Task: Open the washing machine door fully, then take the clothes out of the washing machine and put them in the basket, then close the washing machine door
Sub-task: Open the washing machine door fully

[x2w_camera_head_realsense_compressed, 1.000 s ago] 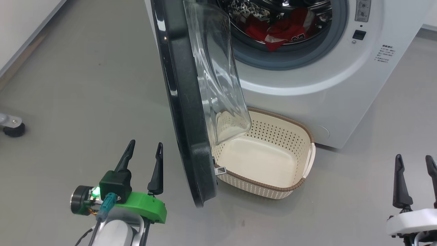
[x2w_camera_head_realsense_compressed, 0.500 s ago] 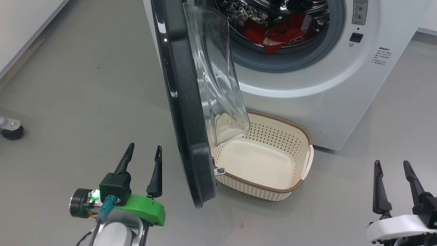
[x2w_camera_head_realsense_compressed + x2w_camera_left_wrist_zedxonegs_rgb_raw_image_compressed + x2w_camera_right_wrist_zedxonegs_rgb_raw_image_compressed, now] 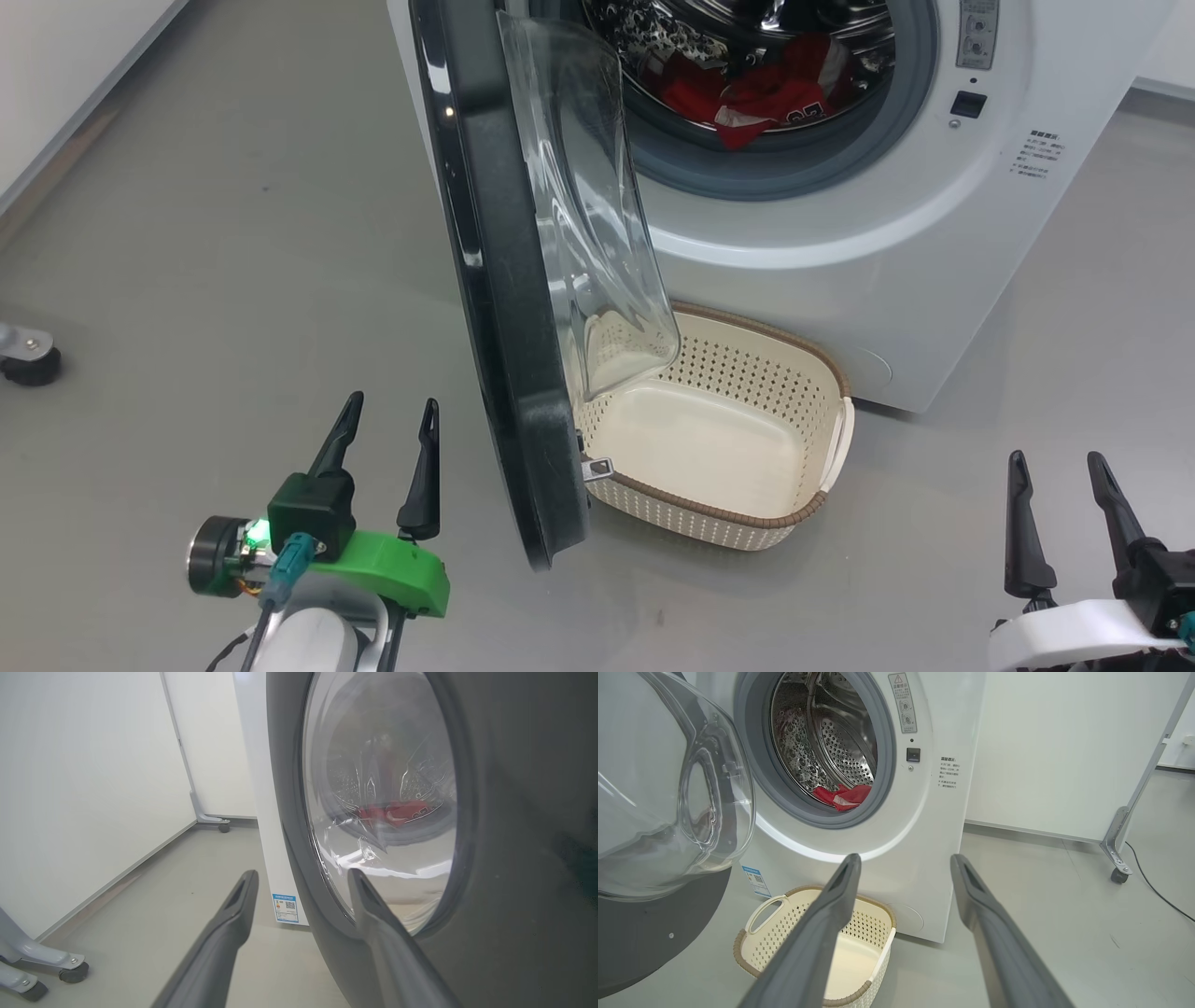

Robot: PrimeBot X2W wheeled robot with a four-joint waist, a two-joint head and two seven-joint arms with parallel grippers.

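Lying in the washing machine (image 3: pixel 840 252), clothes (image 3: pixel 766 93), basket (image 3: pixel 747 518) just beside, left gripper (image 3: pixel 392 403) and right gripper (image 3: pixel 1055 459) spread wide.

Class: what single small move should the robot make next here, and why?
Probably the left gripper, open beside the washing machine door, should catch the door's near edge and draw it further left. The door stands only about square to the washing machine, its glass bowl overhanging the empty basket, while the clothes lie inside.
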